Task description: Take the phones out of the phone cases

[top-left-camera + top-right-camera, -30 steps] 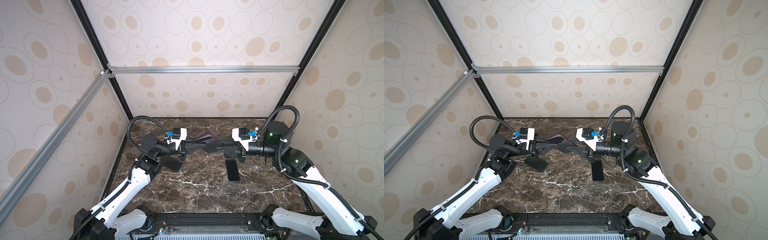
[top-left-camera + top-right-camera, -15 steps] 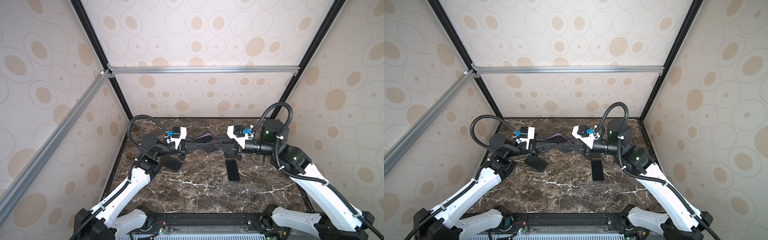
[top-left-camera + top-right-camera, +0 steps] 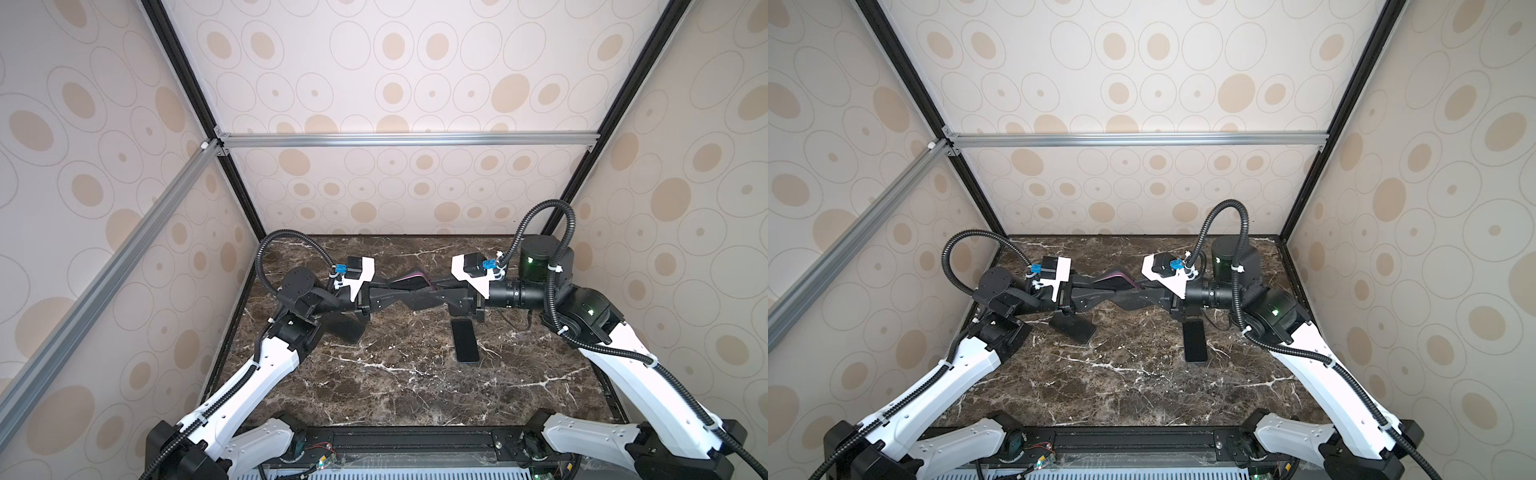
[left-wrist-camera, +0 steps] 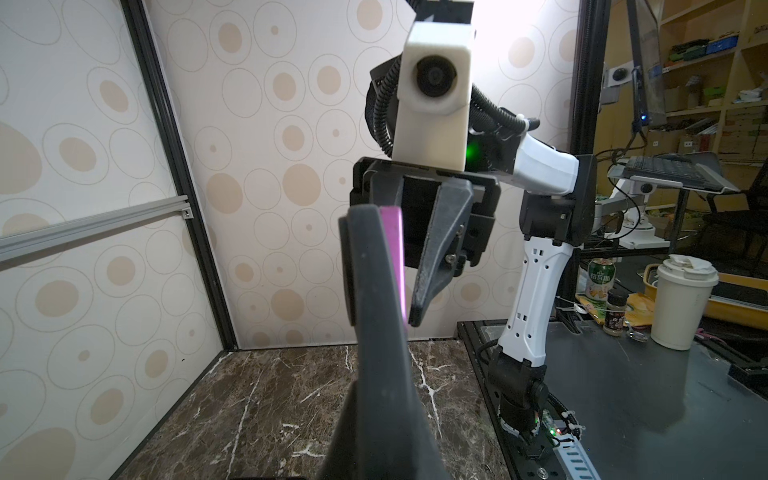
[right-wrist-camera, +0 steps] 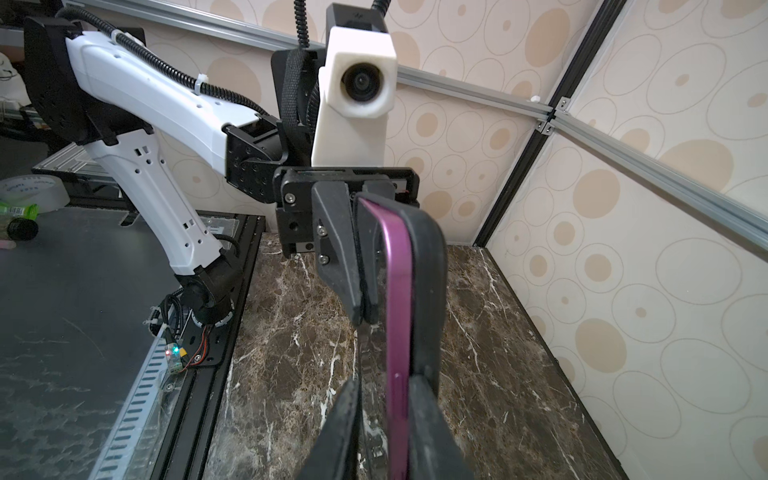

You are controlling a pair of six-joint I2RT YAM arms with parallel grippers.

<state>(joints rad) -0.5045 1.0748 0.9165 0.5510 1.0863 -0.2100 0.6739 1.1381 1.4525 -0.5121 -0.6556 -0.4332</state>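
Pinches phone case (image 5: 428, 270) in tightly closed left gripper (image 5: 362, 309); straddles purple phone (image 5: 397, 291) with right gripper (image 5: 386, 379) directly opposite; cannot tell whether gripping.

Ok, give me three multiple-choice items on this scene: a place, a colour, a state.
1. Where is the cased phone? A) in the air above the table, where the arms meet B) flat on the table C) on the back rail
2. Its bare edge is A) green B) white C) purple
3. The left gripper is A) wide open B) shut C) out of view
Answers: 1 A, both top views show it raised between the arms; 2 C, both wrist views show a purple strip; 3 B, the right wrist view shows its fingertips pressed together.
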